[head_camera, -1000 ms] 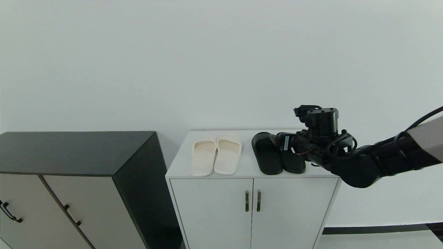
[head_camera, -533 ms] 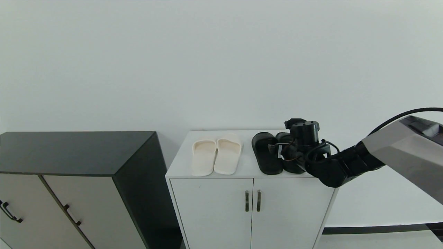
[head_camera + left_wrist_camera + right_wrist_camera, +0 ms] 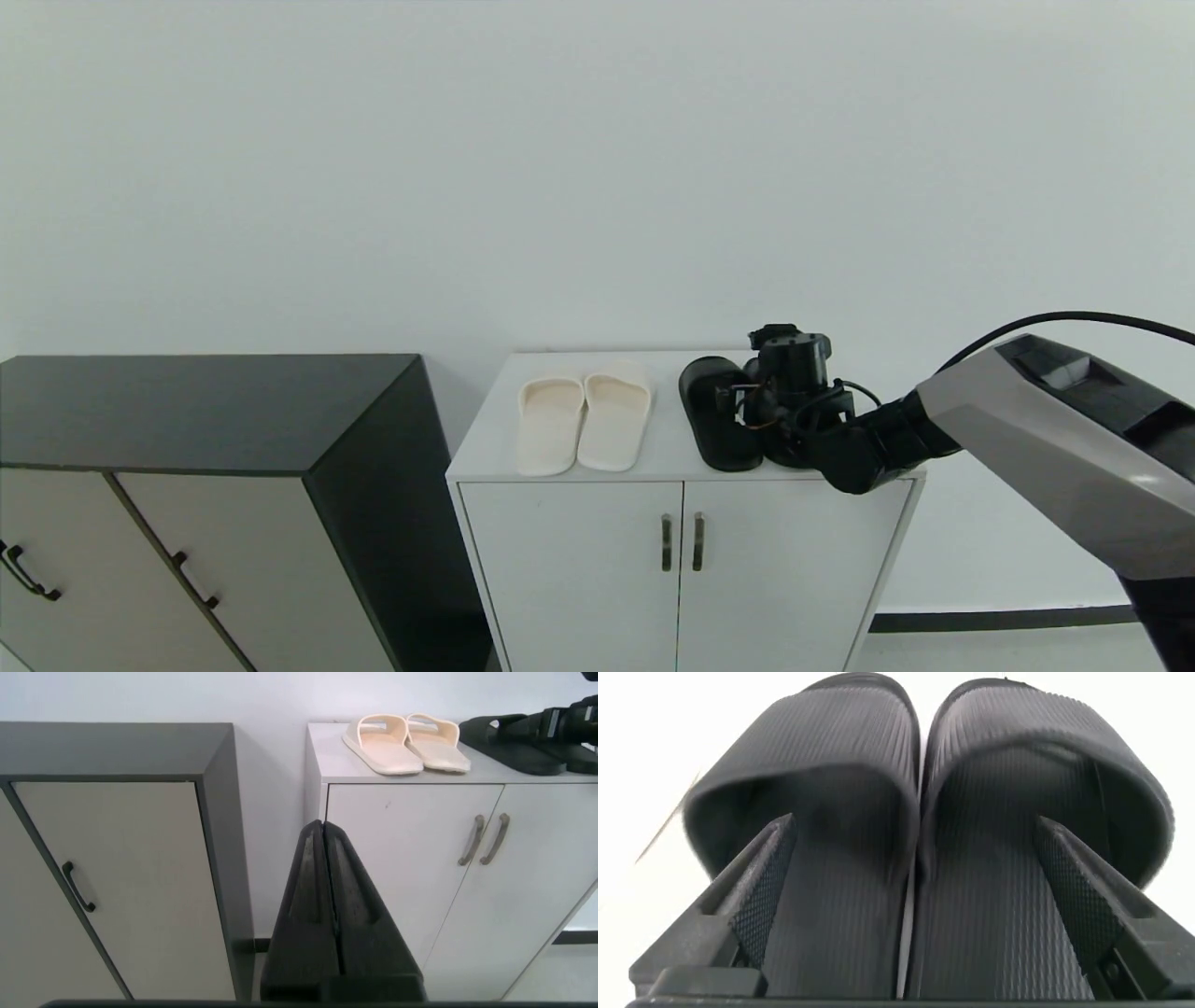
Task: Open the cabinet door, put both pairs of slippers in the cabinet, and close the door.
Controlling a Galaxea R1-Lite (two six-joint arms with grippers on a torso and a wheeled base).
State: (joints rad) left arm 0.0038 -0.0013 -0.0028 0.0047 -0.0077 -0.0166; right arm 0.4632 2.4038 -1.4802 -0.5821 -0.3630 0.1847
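Note:
A pair of black slippers (image 3: 714,415) (image 3: 817,775) lies side by side on the right of the white cabinet's top (image 3: 485,439). A cream pair (image 3: 583,420) (image 3: 406,742) lies to their left. Both cabinet doors (image 3: 794,560) are closed, with two metal handles (image 3: 681,541) at the middle. My right gripper (image 3: 738,401) (image 3: 915,826) is open over the black pair, one finger (image 3: 757,887) in each slipper and their touching inner sides between the jaws. My left gripper (image 3: 324,831) is shut and empty, low in front of the cabinets.
A dark cabinet (image 3: 187,411) with pale doors and black handles stands to the left of the white cabinet, with a gap between them. A plain white wall runs behind both. Bare floor shows to the right of the white cabinet (image 3: 1008,644).
My right arm has swung left and lowered, bringing its gripper from the right side of the black slippers down onto them. Slippers and doors have not moved.

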